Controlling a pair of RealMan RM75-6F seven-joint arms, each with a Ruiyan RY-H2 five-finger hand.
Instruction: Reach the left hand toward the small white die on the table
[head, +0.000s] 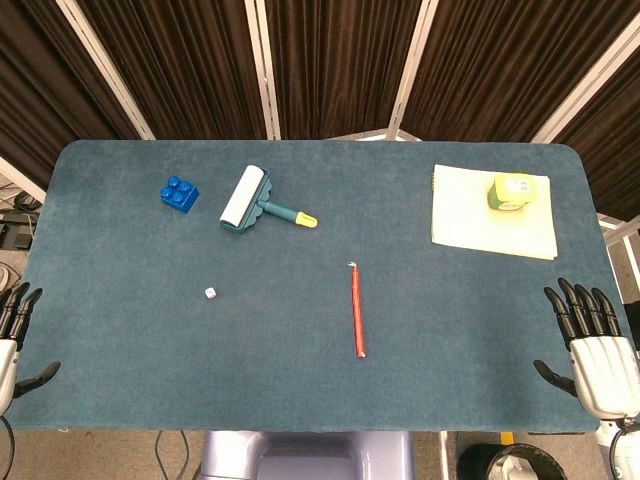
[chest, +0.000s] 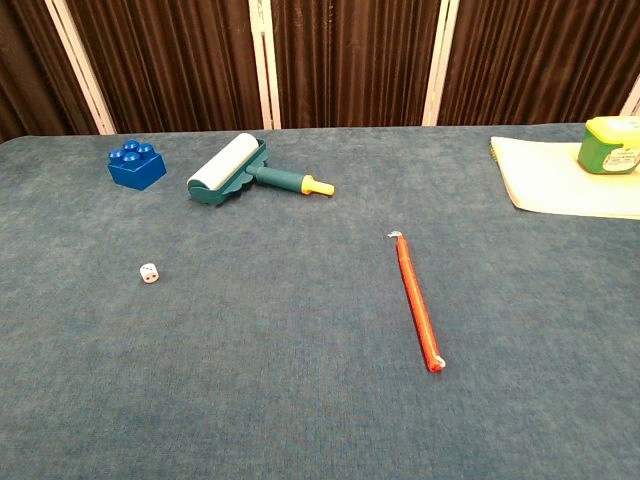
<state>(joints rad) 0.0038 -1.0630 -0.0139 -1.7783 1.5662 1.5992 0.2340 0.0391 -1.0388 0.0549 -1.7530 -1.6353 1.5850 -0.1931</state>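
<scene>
Die (head: 210, 293) sits alone on the table (head: 120, 330), at 5 o'clock from the blue brick (head: 180, 193). Your left hand (head: 14, 340) rests off the table's 9 o'clock edge, fingers released; right hand (head: 590, 345) likewise released.

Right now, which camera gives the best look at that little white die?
The chest view: the die appears larger there, seen from the side, with dark pips faintly visible on its faces. The head view shows the die from above as only a tiny white speck on the table, though its place among the other things is clearer.
</scene>
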